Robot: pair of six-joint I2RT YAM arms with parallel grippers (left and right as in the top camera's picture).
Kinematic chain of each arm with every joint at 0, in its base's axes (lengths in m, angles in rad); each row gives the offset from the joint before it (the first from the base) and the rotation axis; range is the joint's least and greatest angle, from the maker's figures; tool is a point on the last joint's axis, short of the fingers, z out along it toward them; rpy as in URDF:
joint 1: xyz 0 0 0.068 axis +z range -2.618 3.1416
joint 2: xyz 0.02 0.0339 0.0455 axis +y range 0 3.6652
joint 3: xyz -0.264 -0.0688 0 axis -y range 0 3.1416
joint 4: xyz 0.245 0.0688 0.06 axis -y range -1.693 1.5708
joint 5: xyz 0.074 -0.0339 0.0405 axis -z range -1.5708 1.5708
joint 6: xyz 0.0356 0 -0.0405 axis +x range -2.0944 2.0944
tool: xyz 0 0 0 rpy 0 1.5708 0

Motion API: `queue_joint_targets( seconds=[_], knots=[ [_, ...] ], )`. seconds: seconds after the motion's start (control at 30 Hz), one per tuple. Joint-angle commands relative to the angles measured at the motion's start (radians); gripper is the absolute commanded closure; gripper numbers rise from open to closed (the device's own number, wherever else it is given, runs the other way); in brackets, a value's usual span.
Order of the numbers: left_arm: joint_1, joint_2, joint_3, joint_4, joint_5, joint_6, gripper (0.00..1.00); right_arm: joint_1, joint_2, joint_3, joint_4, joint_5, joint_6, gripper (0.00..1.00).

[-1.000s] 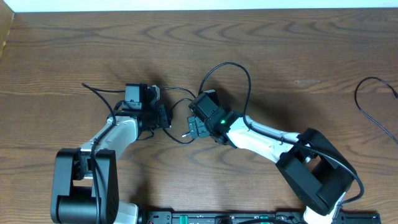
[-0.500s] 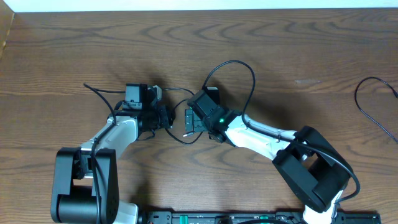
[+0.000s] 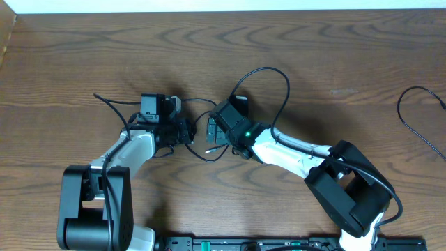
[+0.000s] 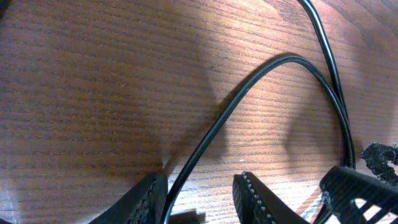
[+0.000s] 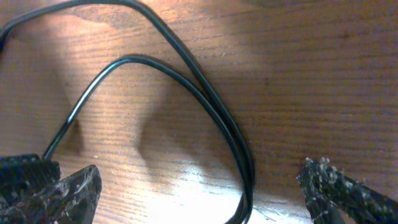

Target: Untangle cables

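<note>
A thin black cable (image 3: 273, 71) lies on the wooden table (image 3: 327, 49). It loops between and under my two grippers. In the left wrist view the cable (image 4: 249, 81) runs between the parted fingers of the left gripper (image 4: 200, 183), close against the left finger (image 4: 149, 199) and apart from the right one. My right gripper (image 3: 210, 131) faces the left one, a short gap away. Its fingers stand wide open (image 5: 199, 177) over two strands of the cable (image 5: 230, 137), touching neither.
Another black cable (image 3: 412, 115) curves along the table's far right edge. A small light plug tip (image 3: 208, 148) lies just in front of the two grippers. The arm bases stand at the near edge.
My right gripper has moved left and slightly back, closer to the left gripper. The loop of the arm's own lead behind it has widened a little to the right. The left arm has stayed still.
</note>
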Motion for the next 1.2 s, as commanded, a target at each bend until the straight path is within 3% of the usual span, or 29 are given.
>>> queue_joint_targets(
  seconds=[0.0, 0.4, 0.6, 1.17],
  knots=[
    [0.003, 0.013, -0.007, -0.003, 0.017, -0.003, 0.60, 0.000, 0.064, -0.030, -0.023, -0.067, 0.122, 0.01],
    [0.002, 0.013, -0.007, 0.002, 0.042, -0.006, 0.60, 0.000, 0.088, -0.030, 0.022, -0.080, 0.418, 0.01],
    [0.003, 0.013, -0.007, 0.001, 0.043, -0.010, 0.60, 0.000, 0.149, -0.030, 0.113, -0.166, 0.458, 0.01],
    [0.003, 0.013, -0.007, 0.001, 0.043, -0.009, 0.60, -0.003, 0.185, -0.030, 0.145, -0.180, 0.499, 0.01]
  ],
)
